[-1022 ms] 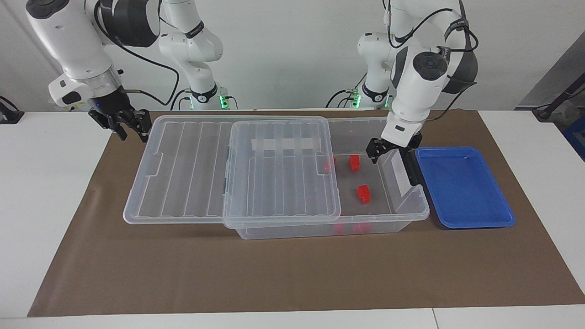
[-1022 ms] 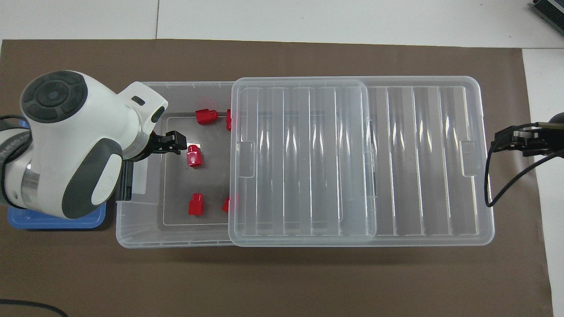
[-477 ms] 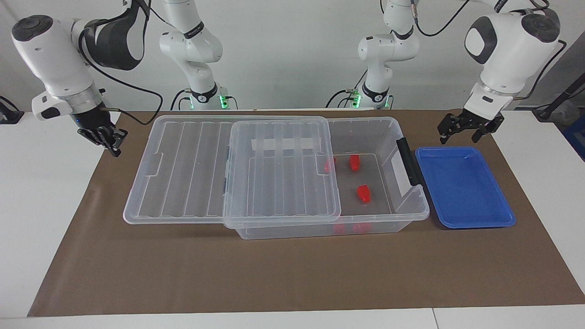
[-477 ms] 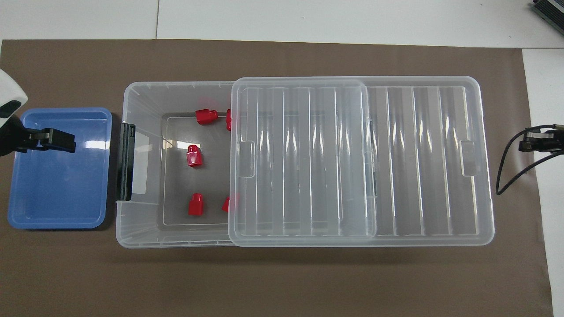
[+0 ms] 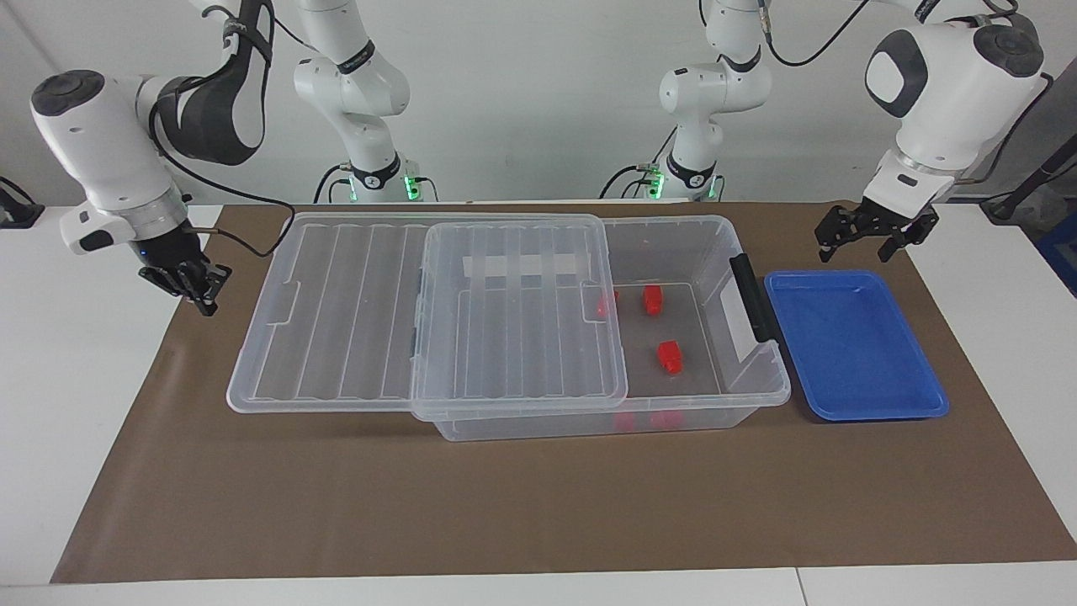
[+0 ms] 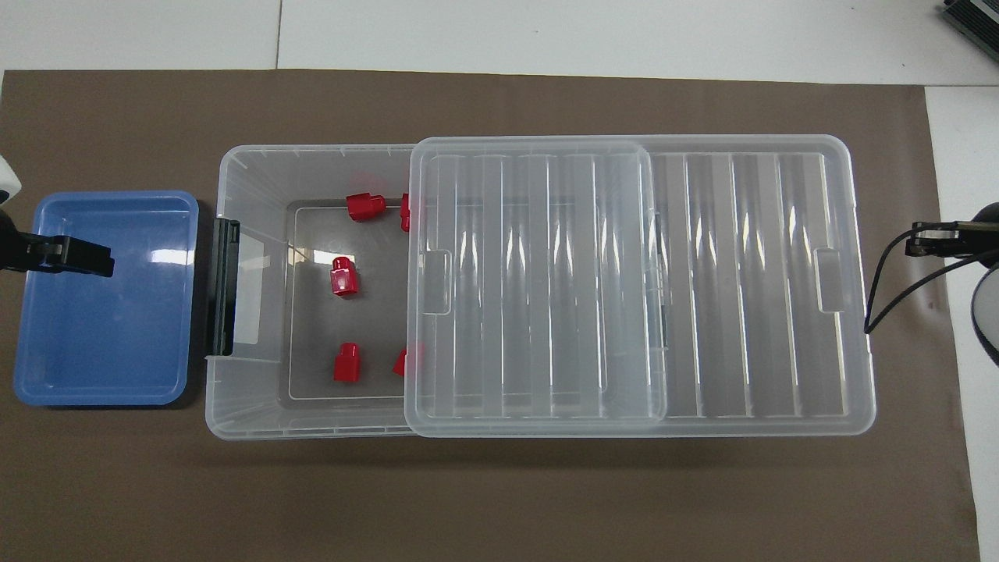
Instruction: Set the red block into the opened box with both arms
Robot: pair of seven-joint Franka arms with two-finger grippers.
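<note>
Overhead view is showing the box (image 6: 250, 414) sitting in the middle of the brown mat (image 6: 499, 499) on the counter (image 5: 50, 379). Its clear lid (image 6: 538, 285) is lying slid toward the right arm's end, so the end by the black handle (image 6: 225, 287) is standing open. Red blocks are lying on the box floor in that open part. One red block (image 6: 343, 277) is sitting near the middle. Another one (image 6: 346, 363) is lying nearer to the robots, and a third (image 6: 365, 206) is lying farther away. Two more are peeking out from under the lid edge. The blue tray (image 6: 101, 375) is sitting just beside the handle end. The left gripper (image 5: 875, 240) is hanging over the tray, with its fingers spread wide and holding nothing. The right gripper (image 5: 192, 290) is hanging over the mat edge past the lid, pinched tight and holding nothing.
</note>
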